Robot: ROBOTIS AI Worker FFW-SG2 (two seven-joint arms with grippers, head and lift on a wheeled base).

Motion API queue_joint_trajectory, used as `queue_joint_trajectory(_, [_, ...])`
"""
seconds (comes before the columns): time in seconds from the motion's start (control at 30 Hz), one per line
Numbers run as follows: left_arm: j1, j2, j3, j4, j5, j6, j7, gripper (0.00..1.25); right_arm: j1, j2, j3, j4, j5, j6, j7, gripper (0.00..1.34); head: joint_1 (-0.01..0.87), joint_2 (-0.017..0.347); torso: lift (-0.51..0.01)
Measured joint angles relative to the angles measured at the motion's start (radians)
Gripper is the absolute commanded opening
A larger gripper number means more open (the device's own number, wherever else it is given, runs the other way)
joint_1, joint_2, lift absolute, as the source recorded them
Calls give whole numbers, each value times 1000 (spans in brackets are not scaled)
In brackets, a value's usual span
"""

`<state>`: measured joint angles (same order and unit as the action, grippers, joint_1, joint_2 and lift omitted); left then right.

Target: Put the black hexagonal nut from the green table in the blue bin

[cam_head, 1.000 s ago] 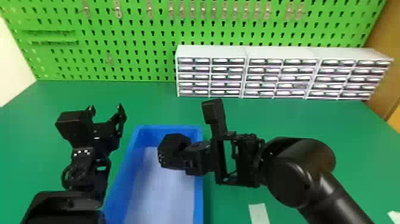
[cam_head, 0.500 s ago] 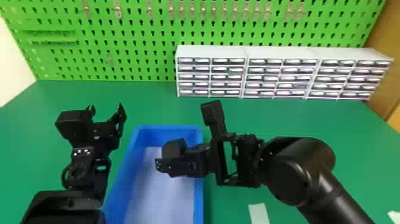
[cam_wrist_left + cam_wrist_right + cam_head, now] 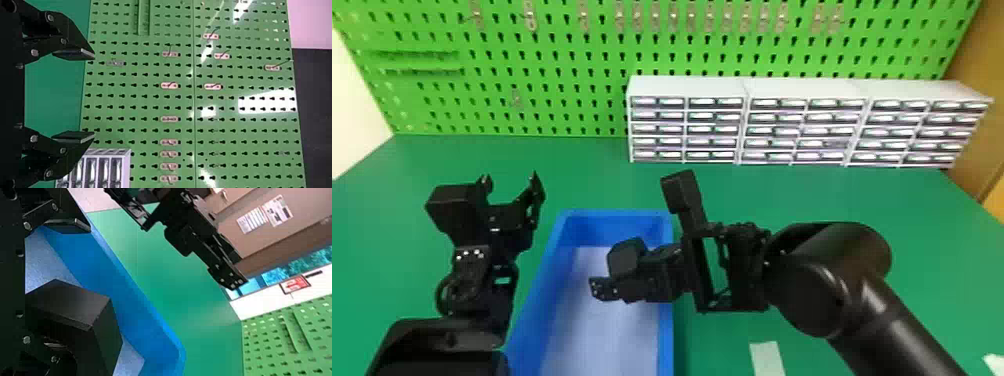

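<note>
Black hexagonal nut (image 3: 626, 257) over your blue bin (image 3: 666, 325).
Your right claw (image 3: 612, 281) is spread apart, your left claw (image 3: 511, 181) too.

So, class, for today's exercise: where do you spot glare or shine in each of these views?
Left wrist view: white glare patches on the green pegboard; head view: highlights along the right arm's black casing and bright streaks across the drawer fronts; right wrist view: a faint, pale sheen on the green table.
</note>
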<state>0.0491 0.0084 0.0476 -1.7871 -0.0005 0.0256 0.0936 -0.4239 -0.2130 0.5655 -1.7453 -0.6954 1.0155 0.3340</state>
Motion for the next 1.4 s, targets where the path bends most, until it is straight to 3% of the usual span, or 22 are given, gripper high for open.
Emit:
queue_joint_trajectory(0.23, [0,1,0,0,0,0,0,719,-25,1,-1,17,9,80,16,1037,657,57,-95])
queue_joint_trajectory(0.43, [-2,1,-2,0,-3,0,0,719,-55,2,-8,36,14,181,40,1124,657,57,-95])
queue_joint_trajectory(0.73, [-4,2,-2,0,-5,0,0,718,-46,4,-42,49,42,169,75,1180,657,57,-95])
queue_joint_trajectory(1.0, [-2,2,-2,2,-6,0,0,718,3,12,-166,42,77,129,79,1175,657,57,-95])
queue_joint_trajectory(1.4, [-1,2,-7,2,-6,0,2,718,98,54,-405,17,191,-105,77,1174,657,57,-95])
